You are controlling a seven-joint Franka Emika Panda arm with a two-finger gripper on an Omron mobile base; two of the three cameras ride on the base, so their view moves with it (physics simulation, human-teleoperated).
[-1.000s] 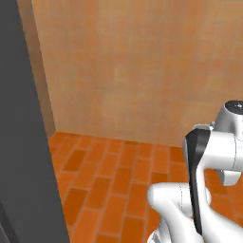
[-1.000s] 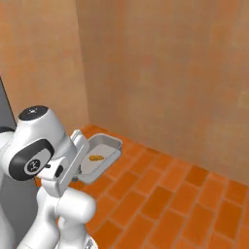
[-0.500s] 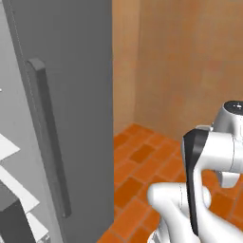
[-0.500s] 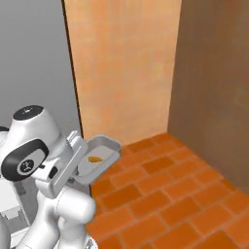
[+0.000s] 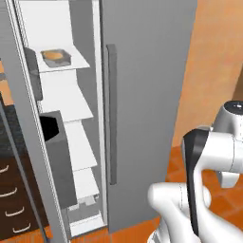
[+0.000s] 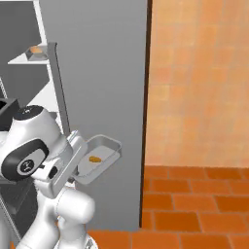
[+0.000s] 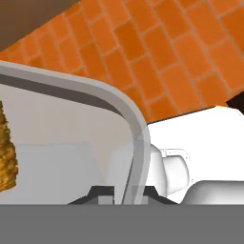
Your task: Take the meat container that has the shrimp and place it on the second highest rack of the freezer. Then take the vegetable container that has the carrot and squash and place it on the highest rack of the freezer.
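one tray [image 6: 99,158] sits pinched by its rim in the closed fingers [image 7: 127,193]; it should be kept level toward the top shelf [image 5: 45,14] in the frame's upper left.

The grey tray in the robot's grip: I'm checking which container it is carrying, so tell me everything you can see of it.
The shallow pale-grey rectangular tray has rounded corners and a raised rim, plastic or metal by its look. It hangs in the air before the tall grey freezer door, tilted slightly, touching no shelf. One small orange, rough-surfaced food piece lies inside. In the hand view the claw is shut on the tray's rim. What the food is cannot be told.
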